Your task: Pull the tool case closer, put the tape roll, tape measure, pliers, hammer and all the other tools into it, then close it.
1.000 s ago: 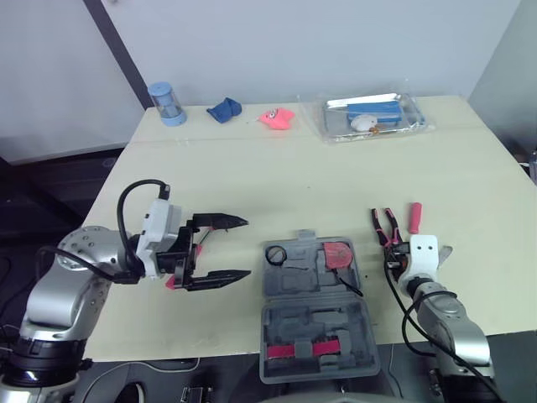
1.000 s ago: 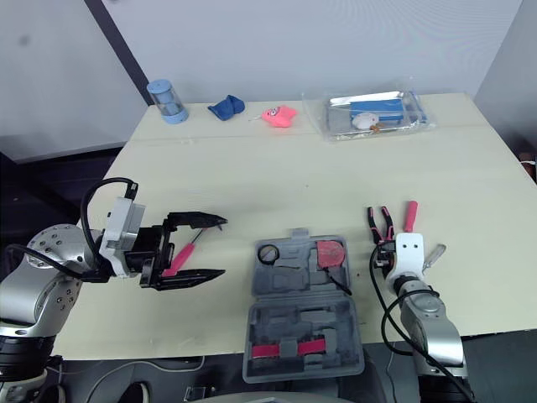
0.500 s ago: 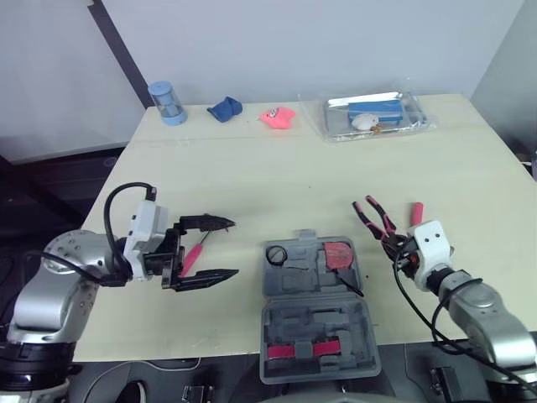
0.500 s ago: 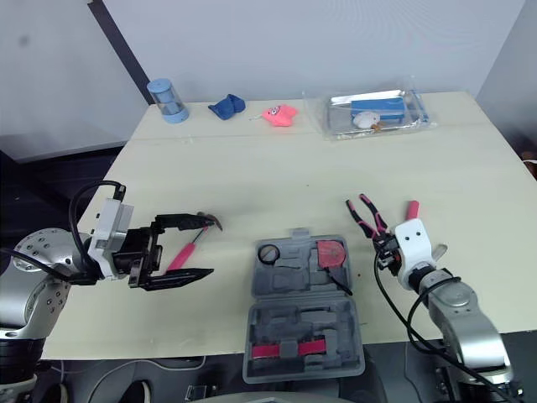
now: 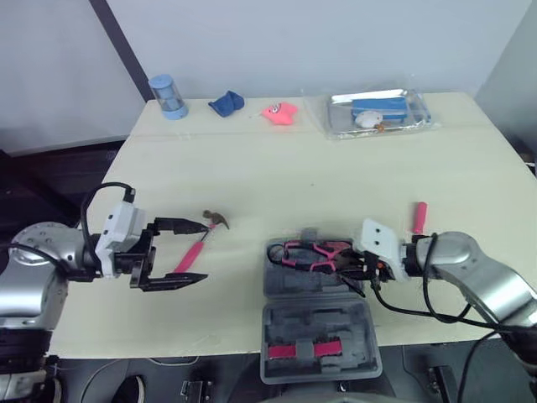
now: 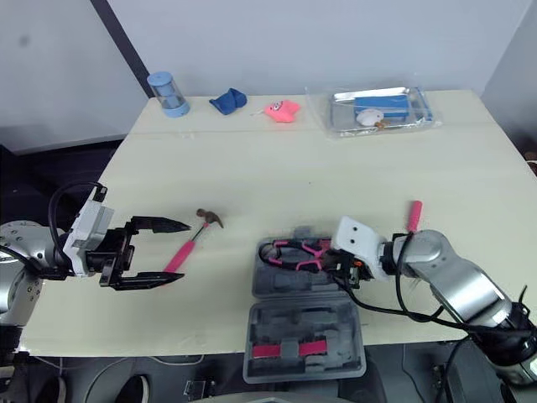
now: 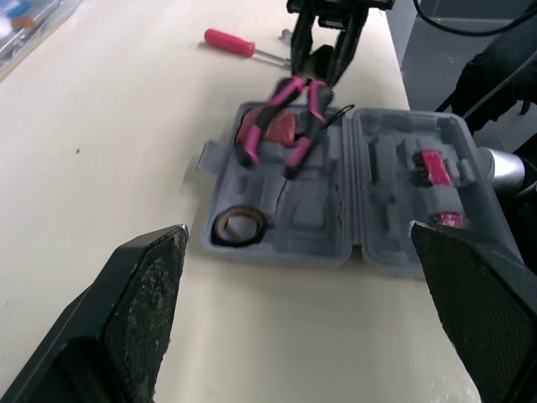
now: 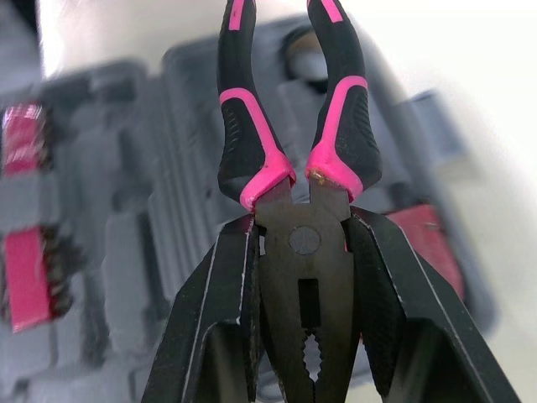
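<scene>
The grey tool case (image 5: 317, 290) lies open near the table's front edge. Its far half holds a tape roll (image 7: 238, 224) and a red tape measure (image 7: 284, 129). My right gripper (image 5: 357, 262) is shut on the head of the pink-and-black pliers (image 5: 309, 252), holding them just over that far half, handles pointing left. The pink-handled hammer (image 5: 199, 243) lies on the table left of the case. My left gripper (image 5: 204, 250) stands wide open beside it, with the handle seen between its fingertips. A pink screwdriver (image 5: 417, 217) lies right of the case.
Along the table's far edge stand a blue-capped jar (image 5: 168, 96), a blue cloth (image 5: 226, 102), a pink toy (image 5: 279, 111) and a clear plastic tray (image 5: 377, 112). The case's near half (image 5: 320, 340) holds a pink-red piece and overhangs the front edge.
My right gripper lifted the pliers off the table's right side and carried them left over the case. My left gripper drew back leftward, still open; the hammer stayed on the table.
</scene>
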### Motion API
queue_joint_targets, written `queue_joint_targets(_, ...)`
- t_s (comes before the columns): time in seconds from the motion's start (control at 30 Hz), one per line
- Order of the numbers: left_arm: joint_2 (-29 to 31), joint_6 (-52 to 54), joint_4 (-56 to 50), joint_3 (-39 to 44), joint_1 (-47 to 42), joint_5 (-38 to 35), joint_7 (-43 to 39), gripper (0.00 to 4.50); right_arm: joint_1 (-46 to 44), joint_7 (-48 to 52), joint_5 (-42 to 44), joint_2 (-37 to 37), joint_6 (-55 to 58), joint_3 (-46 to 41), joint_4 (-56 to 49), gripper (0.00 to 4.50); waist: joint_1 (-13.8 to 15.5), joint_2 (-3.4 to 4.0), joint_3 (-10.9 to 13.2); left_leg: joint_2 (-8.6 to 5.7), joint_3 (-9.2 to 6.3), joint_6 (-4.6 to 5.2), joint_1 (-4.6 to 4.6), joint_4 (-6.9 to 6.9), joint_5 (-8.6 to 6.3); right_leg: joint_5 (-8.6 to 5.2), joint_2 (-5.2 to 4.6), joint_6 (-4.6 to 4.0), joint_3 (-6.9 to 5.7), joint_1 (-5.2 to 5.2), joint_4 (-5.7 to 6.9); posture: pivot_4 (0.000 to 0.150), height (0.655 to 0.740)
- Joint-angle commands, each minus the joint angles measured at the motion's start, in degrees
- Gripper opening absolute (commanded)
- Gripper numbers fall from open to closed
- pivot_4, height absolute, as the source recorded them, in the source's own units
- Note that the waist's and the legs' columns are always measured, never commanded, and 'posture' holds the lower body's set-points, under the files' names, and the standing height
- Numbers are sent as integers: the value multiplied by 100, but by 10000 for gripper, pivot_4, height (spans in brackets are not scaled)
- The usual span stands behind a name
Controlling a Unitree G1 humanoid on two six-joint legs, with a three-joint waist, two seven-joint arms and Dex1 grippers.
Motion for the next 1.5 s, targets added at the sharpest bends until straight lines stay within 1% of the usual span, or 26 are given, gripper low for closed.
queue_joint_targets(0.03, 294, -309, 79, 8, 0, 27, -367, 45000, -632, 248, -238, 39, 315, 496, -67, 9537, -17, -2, 0, 0, -2, 0, -17, 3, 0, 1, -7, 0, -1, -16, 0, 1500, 7400)
queue_joint_targets(0.1, 445, -485, 130, -106, 32, 21, -378, 45000, -933, 317, -444, 69, 462, 849, -2, 9537, -32, -2, 0, 0, -2, -3, -61, 11, 2, 8, -10, -8, -1, -63, 7, 1500, 7400)
queue_joint_targets(0.13, 501, -560, 150, -160, 33, 10, -378, 45000, -1041, 324, -537, 92, 510, 985, 38, 9537, -41, -2, 0, 0, 0, -3, -66, 11, 2, 8, -11, -8, -1, -73, 13, 1500, 7400)
queue_joint_targets(0.33, 684, -798, 96, -388, 51, -105, -378, 45000, -1436, 338, -875, 325, 691, 1468, 177, 9537, -33, -2, 0, 1, 2, -4, -67, 9, 2, 8, -12, -9, -7, -75, 16, 1500, 7400)
queue_joint_targets(0.47, 679, -866, 0, -487, 89, -126, -378, 45000, -1624, 318, -1191, 535, 740, 1913, 274, 9537, -39, -2, 0, 0, 3, -4, -66, 10, 2, 7, -11, -9, -6, -75, 19, 1500, 7400)
queue_joint_targets(0.73, 526, -698, -372, -507, 58, -149, -335, 45000, -1652, 317, -1352, 893, 790, 2049, 485, 9537, -45, -2, 0, -1, 6, -4, -63, 16, 3, 7, -6, -9, -11, -78, 36, 1500, 7400)
queue_joint_targets(1.07, 387, -564, -601, -476, 89, -96, -245, 45000, -1509, 236, -1508, 1059, 679, 2026, 689, 9537, -148, -3, -1, 0, 9, -13, -55, 19, 8, 7, -8, -10, -15, -80, 59, 1500, 7400)
queue_joint_targets(1.13, 374, -561, -593, -479, 77, -83, -241, 45000, -1487, 220, -1539, 1082, 658, 2004, 703, 19866, -159, -3, -1, 0, 9, -13, -55, 19, 8, 7, -8, -10, -14, -81, 61, 1500, 7400)
queue_joint_targets(1.17, 368, -563, -588, -481, 72, -75, -239, 45000, -1472, 216, -1540, 1092, 659, 1991, 698, 23324, -160, -3, -1, 0, 9, -13, -55, 19, 8, 7, -8, -10, -14, -82, 61, 1500, 7400)
queue_joint_targets(1.27, 351, -570, -576, -485, 66, -54, -241, 45000, -1417, 200, -1530, 1123, 677, 1923, 662, 38329, -159, -3, -1, -1, 9, -13, -58, 20, 8, 7, -7, -10, -14, -84, 61, 1500, 7400)
queue_joint_targets(1.3, 345, -570, -573, -486, 65, -47, -242, 45000, -1401, 176, -1535, 1131, 684, 1880, 643, 42726, -161, -3, -1, -1, 9, -13, -58, 20, 8, 7, -7, -10, -14, -84, 61, 1500, 7400)
queue_joint_targets(1.33, 340, -570, -571, -485, 63, -43, -243, 45000, -1394, 168, -1530, 1129, 696, 1839, 620, 44724, -160, -3, -1, -1, 9, -13, -57, 21, 8, 7, -7, -10, -14, -84, 62, 1500, 7400)
queue_joint_targets(1.43, 324, -575, -567, -480, 61, -31, -242, 45000, -1353, 152, -1391, 1126, 711, 1538, 495, 44724, -158, -3, -1, -2, 9, -13, -58, 21, 8, 7, -7, -10, -14, -84, 62, 1500, 7400)
queue_joint_targets(1.5, 309, -581, -553, -484, 44, -19, -237, 45000, -1252, 117, -1227, 1219, 529, 1254, 492, 44724, -157, -3, -1, -2, 9, -13, -58, 23, 8, 7, -7, -10, -14, -84, 62, 1500, 7400)
